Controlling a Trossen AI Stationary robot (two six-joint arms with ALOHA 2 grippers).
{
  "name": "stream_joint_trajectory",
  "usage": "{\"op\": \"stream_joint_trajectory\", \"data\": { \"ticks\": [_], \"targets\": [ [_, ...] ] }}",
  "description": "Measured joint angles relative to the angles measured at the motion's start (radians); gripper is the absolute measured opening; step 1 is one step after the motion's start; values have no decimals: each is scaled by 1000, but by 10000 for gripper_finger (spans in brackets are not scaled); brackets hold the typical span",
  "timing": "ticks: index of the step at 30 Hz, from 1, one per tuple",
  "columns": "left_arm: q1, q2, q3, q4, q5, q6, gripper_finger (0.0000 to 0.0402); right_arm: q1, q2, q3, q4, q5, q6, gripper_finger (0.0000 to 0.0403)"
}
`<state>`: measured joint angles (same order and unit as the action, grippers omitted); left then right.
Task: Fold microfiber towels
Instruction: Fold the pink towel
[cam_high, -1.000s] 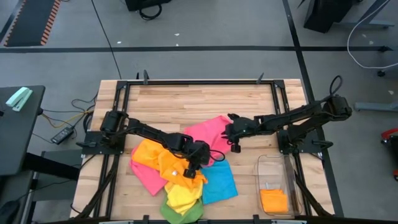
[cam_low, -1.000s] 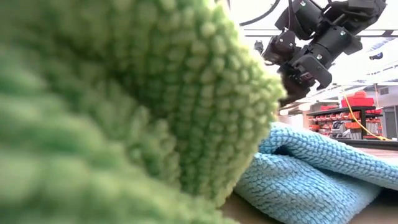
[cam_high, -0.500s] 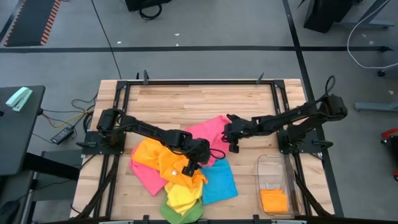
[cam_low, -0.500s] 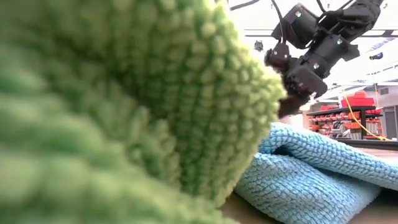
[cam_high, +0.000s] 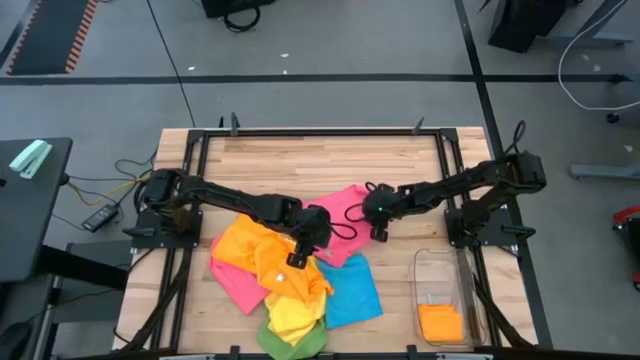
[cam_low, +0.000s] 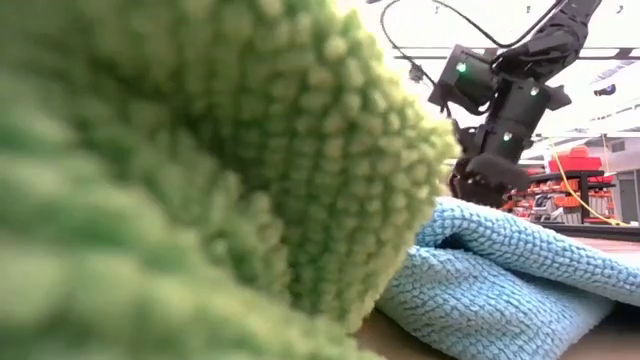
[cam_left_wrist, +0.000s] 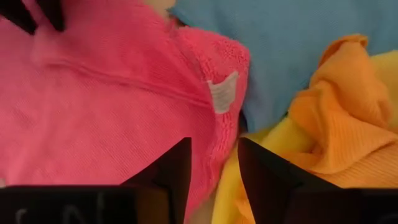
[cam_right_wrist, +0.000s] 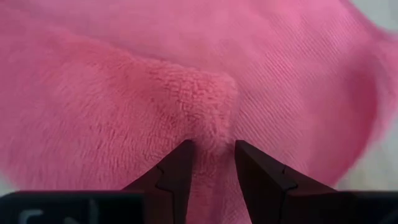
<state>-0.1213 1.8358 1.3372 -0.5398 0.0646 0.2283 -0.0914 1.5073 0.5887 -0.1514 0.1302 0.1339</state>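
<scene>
On the wooden counter (cam_high: 300, 165), the right jaws reach for the pink towel's (cam_high: 335, 210) edge, seemingly to spread it flat.

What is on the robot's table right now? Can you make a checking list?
Surface: wooden table, far half bare.
Job's things: pink towel, orange towel, yellow towel, blue towel, green towel heaped near front edge.
Clutter: clear bin holding an orange cloth.
Grippers: left pincer part open above the towels, right pincer part open at the pink towel.
Cables: wires on floor.
Surroundings: grey floor; shelving behind.
</scene>
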Motion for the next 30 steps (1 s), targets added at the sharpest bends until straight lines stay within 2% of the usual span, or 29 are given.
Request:
{"op": "stream_joint_trajectory", "data": {
  "ticks": [4, 10, 12, 17, 24, 28, 30],
  "targets": [
    [4, -11, 0, -5, -1, 10, 129, -57, 9, 4, -8, 119, 19, 130],
    [7, 1, 0, 22, -1, 15, 126, -130, 10, 41, -48, 389, 38, 130],
    [7, 9, -1, 45, 0, 13, 129, -149, 10, 64, -113, 415, 48, 130],
    [11, 10, 0, 48, -2, 25, 127, -125, 10, 114, -143, 406, -23, 130],
    [53, 31, -37, 151, -69, -11, 113, -55, 14, 123, -16, 198, -75, 130],
    [85, 53, -73, 184, -72, -34, 110, -36, 14, 123, -14, 116, -83, 130],
    [98, 73, -78, 187, -72, -34, 111, -30, 14, 123, -14, 118, -94, 130]
  ]
}}
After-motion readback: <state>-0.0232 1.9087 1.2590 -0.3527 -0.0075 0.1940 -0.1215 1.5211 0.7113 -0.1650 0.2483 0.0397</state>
